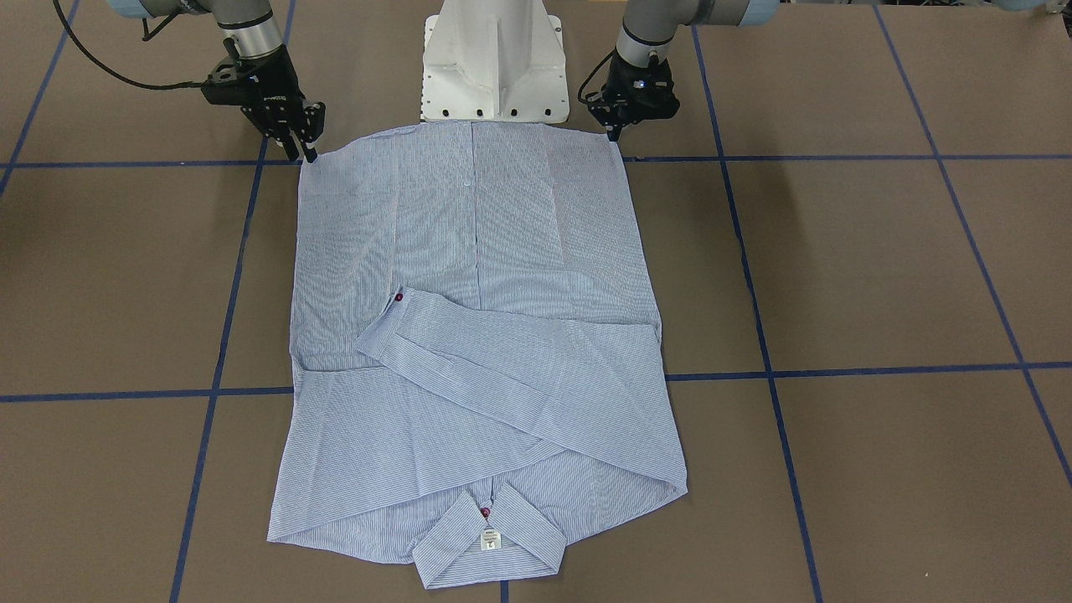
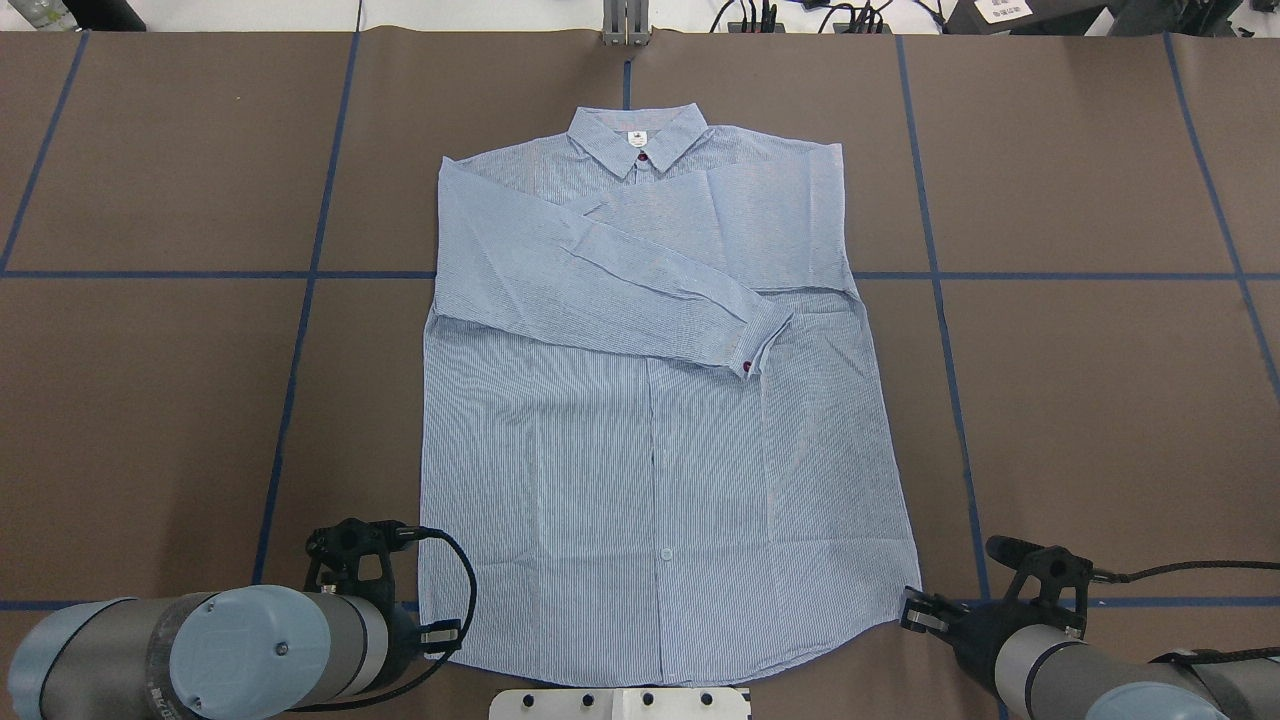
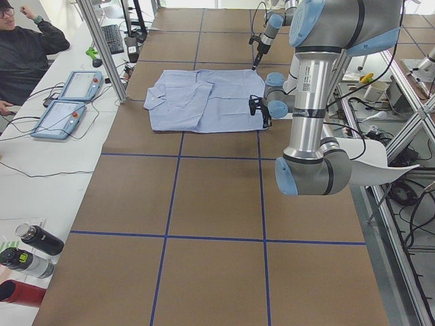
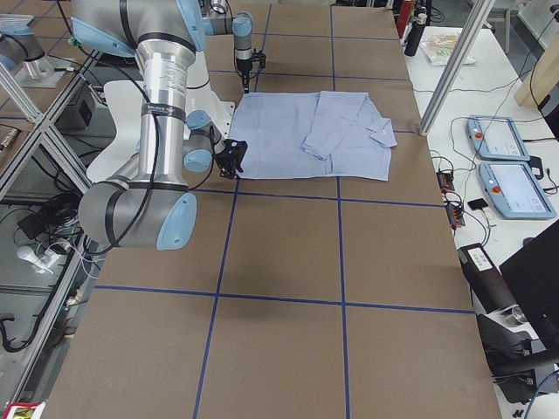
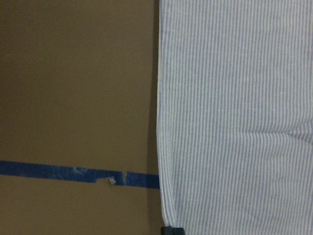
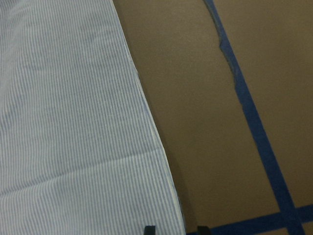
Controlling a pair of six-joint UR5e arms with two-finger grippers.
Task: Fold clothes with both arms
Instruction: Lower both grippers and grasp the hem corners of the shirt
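Observation:
The light blue striped shirt point(image 1: 477, 251) lies flat and front up on the brown table, collar point(image 2: 637, 140) at the far side. Both sleeves are folded across the chest. My left gripper point(image 2: 440, 635) is at the near hem corner on my left. In the left wrist view its fingertips point(image 5: 172, 230) show as one dark tip, shut on the hem edge of the shirt point(image 5: 234, 98). My right gripper point(image 2: 915, 612) is at the other near hem corner. In the right wrist view its fingertips point(image 6: 149, 229) stand apart, with the hem edge of the shirt point(image 6: 63, 122) between them.
The white pedestal base point(image 1: 494, 67) stands just behind the hem, between the arms. Blue tape lines point(image 1: 837, 368) cross the brown table. In the exterior left view an operator point(image 3: 20, 47) sits beside two teach pendants point(image 3: 68, 102) and some bottles point(image 3: 30, 248).

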